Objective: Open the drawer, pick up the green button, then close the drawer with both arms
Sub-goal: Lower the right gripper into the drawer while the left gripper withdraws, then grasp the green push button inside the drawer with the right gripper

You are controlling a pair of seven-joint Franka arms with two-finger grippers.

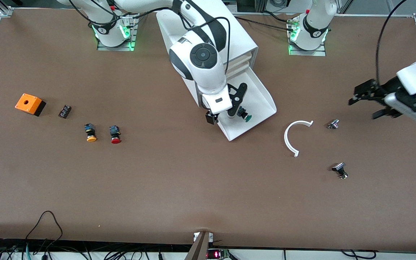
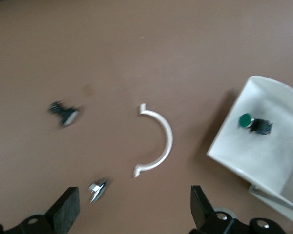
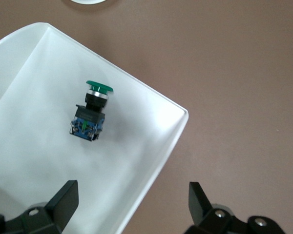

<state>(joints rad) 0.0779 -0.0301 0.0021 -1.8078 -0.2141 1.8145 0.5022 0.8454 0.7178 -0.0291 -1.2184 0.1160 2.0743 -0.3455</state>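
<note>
The drawer (image 1: 262,96) is pulled out of the white cabinet (image 1: 244,40) toward the front camera. The green-capped button (image 1: 246,116) lies on its side in the drawer, near its front end. My right gripper (image 1: 222,116) is open and empty over the drawer's front corner, beside the button. In the right wrist view the button (image 3: 92,111) lies in the drawer (image 3: 34,78), and my right gripper (image 3: 132,204) straddles the drawer's rim. My left gripper (image 1: 365,107) is open and empty above the table toward the left arm's end. The left wrist view shows my left gripper (image 2: 134,214), the drawer (image 2: 263,161) and the button (image 2: 254,124).
A white C-shaped piece (image 1: 294,137) and two small metal parts (image 1: 333,124) (image 1: 339,169) lie near the left gripper. Toward the right arm's end lie an orange box (image 1: 30,104), a small black part (image 1: 64,111), an orange-capped button (image 1: 90,132) and a red-capped button (image 1: 115,134).
</note>
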